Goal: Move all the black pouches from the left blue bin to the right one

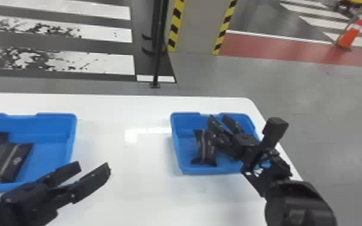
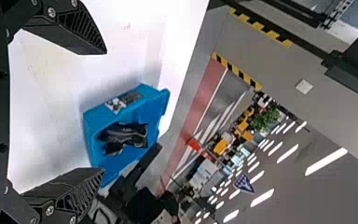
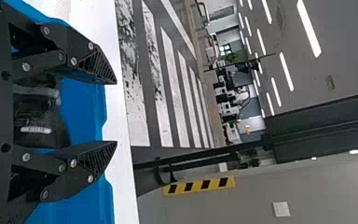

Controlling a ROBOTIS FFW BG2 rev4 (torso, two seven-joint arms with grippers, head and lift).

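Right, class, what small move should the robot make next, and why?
Probably swing the left arm's open jaws over the striped black pouch in the left blue bin. The task wants every pouch moved, and pouches still lie there; those jaws are empty and near that bin, while the right arm's jaws are open over the right bin.

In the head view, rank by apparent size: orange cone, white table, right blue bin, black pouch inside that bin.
1. White table
2. Right blue bin
3. Black pouch and orange cone, unranked: they look close in size, and the cone stands farther off.
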